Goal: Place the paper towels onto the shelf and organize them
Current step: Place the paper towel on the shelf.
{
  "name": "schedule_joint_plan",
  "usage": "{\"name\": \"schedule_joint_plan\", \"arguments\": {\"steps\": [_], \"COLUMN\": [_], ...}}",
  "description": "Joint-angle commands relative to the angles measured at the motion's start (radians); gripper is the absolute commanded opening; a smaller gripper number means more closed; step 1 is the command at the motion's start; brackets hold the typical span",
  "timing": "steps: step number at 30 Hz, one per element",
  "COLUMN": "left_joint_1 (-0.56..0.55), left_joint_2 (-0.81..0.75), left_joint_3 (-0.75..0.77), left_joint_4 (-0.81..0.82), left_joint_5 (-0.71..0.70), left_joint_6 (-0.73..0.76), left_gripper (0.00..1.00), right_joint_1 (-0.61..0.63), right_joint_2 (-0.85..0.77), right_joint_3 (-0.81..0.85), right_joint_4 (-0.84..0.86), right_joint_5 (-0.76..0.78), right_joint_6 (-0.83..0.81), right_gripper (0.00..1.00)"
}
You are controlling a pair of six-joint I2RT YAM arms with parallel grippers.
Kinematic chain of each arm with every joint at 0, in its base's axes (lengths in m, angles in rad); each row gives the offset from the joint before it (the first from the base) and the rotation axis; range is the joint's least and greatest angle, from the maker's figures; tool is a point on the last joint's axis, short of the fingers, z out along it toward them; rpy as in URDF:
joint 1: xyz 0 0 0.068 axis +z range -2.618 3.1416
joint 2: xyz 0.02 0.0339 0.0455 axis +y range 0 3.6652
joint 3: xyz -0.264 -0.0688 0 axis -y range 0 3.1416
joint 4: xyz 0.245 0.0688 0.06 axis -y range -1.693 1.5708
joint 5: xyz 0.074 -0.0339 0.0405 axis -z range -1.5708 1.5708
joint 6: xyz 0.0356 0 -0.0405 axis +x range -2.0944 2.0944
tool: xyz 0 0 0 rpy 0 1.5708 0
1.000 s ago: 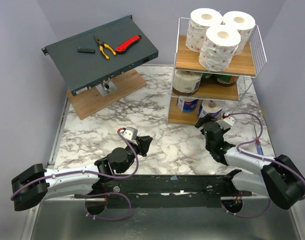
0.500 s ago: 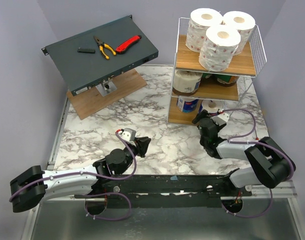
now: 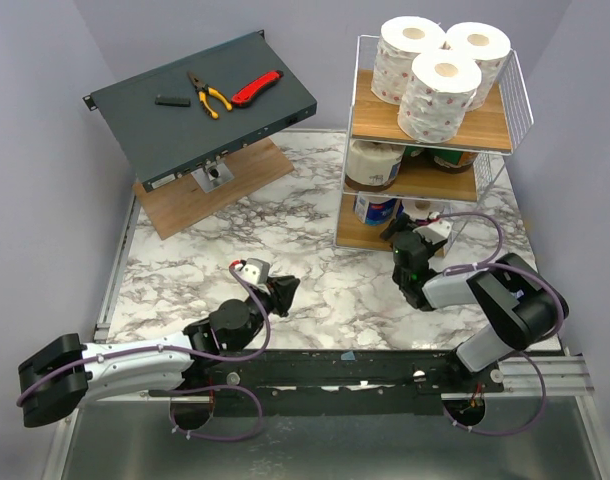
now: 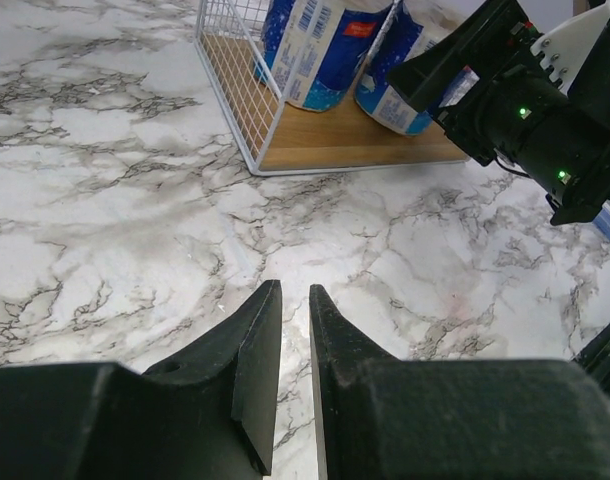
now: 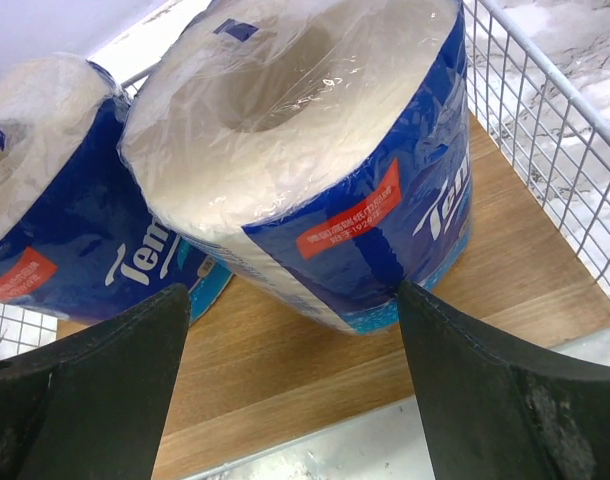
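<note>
The right claw [image 5: 293, 295] stands wide, its two dull black fingers [image 5: 95, 385] spread to either side of a blue-and-white pack [image 5: 315, 170]. The pack is a squat cylinder in glossy, crinkled film with a red label. It sits just ahead of the tips, and neither finger visibly touches it. A second pack [image 5: 55, 210] in the same wrap stands just beside it, to the claw's left. Both rest on the smooth pale wood of the bottom tier of the shelf [image 5: 485, 270], with thin white wire mesh rising to the claw's right.

From above, the middle tier over that claw carries a plain cream roll [image 3: 373, 162] and green-wrapped rolls [image 3: 447, 158]. The top tier holds three plump white rolls [image 3: 435, 80] with pink print, hollow cores up.

The left claw [image 4: 295, 300] is narrow, with only a slim slit between its matte wedge-shaped fingers, and holds nothing. It is low over the veined marble table [image 4: 105, 200], and the shelf lies well ahead of it and to its right.

Against a second ago, the right arm has folded its elbow in and its claw has come nearer the bottom tier. The left arm has drawn back slightly, and the rolls have not shifted
</note>
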Motion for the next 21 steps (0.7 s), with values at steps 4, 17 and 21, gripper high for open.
{"name": "schedule_joint_plan", "arguments": {"steps": [4, 17, 21], "left_joint_1": [-0.003, -0.003, -0.003], "left_joint_2": [-0.017, -0.034, -0.041], "left_joint_3": [-0.026, 0.023, 0.059], "left_joint_4": [-0.019, -0.147, -0.244], "left_joint_5": [-0.017, -0.017, -0.057], "left_joint_6": [-0.019, -0.070, -0.102], "left_gripper": [0.21, 0.48, 0.59], "right_joint_1": [-0.014, -0.014, -0.012], "right_joint_2": [0.045, -0.218, -0.327], "right_joint_3": [0.019, 0.026, 0.025], "right_joint_4": [0.167, -0.245, -0.430], "right_joint_5": [0.047, -0.184, -0.295], "right_joint_6": [-0.064, 0.037, 0.083], "right_gripper": [0.87, 0.97, 1.00]}}
